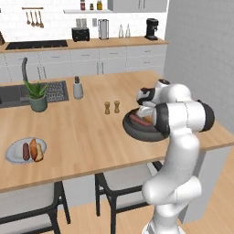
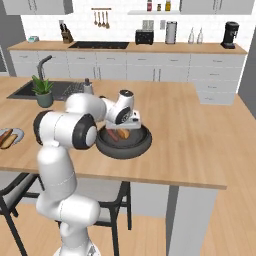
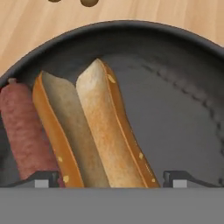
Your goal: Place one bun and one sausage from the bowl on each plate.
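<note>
The dark bowl (image 1: 137,133) (image 2: 123,148) (image 3: 175,100) sits near the counter's front right. In it lie a split golden bun (image 3: 98,127) and, to its left, a reddish sausage (image 3: 24,131). My gripper (image 1: 145,114) (image 2: 131,129) (image 3: 111,179) hangs low over the bowl, open, with one fingertip (image 3: 43,179) by the sausage and the other on the far side of the bun. It holds nothing. One pale plate (image 1: 13,151) (image 2: 16,132) at the counter's left carries a sausage (image 1: 26,151) and a bun (image 1: 35,149). The other plate is out of view.
Two small shakers (image 1: 112,107) stand just behind the bowl to its left. Farther left are a grey bottle (image 1: 77,87), a potted plant (image 1: 37,97) and the sink (image 1: 13,95). Chairs (image 1: 119,180) stand under the counter's front edge.
</note>
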